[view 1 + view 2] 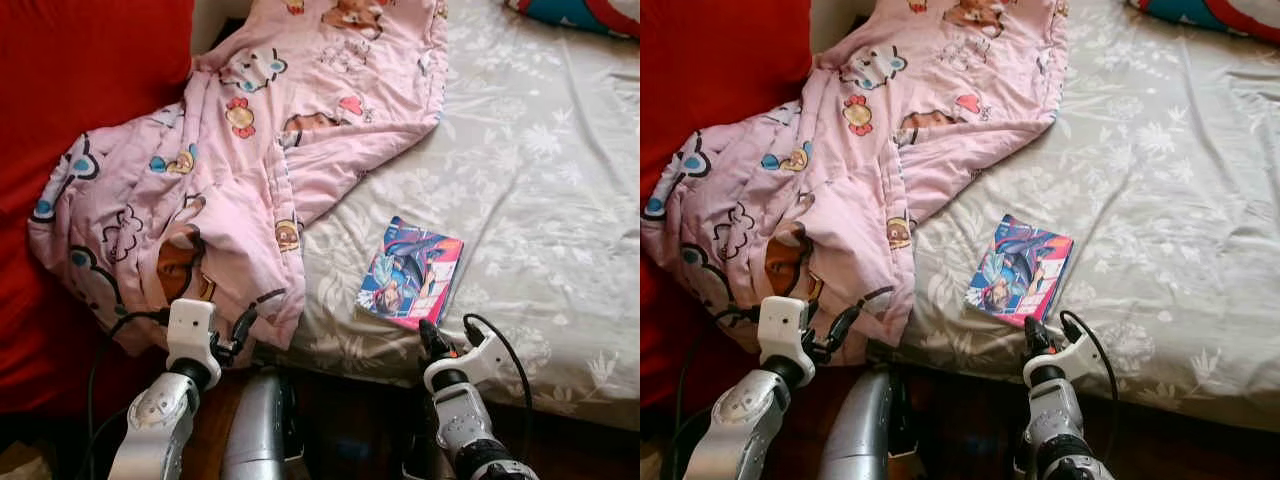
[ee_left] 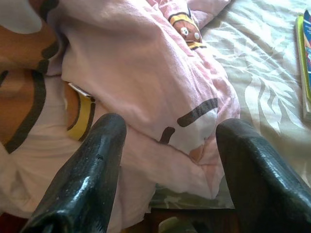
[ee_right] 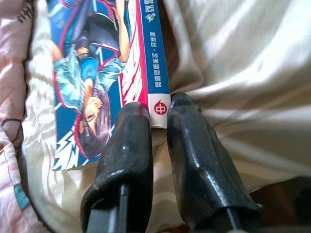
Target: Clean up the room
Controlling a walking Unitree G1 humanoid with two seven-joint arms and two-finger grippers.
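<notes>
Bed point(image 1: 560, 190) with grey floral sheet, untidied. Comic book point(image 1: 410, 273) lies flat near the mattress edge, at four o'clock from the rumpled pink quilt point(image 1: 250, 150) that spills over the edge at nine o'clock. Right gripper point(image 3: 158, 114), fingers nearly pressed together, straddles the book's spine corner; whether it actually pinches it cannot be told. Left gripper point(image 2: 167, 145), fingers spread, faces the quilt's hem. Judged progress: early; book and quilt both remain to be put in order.
</notes>
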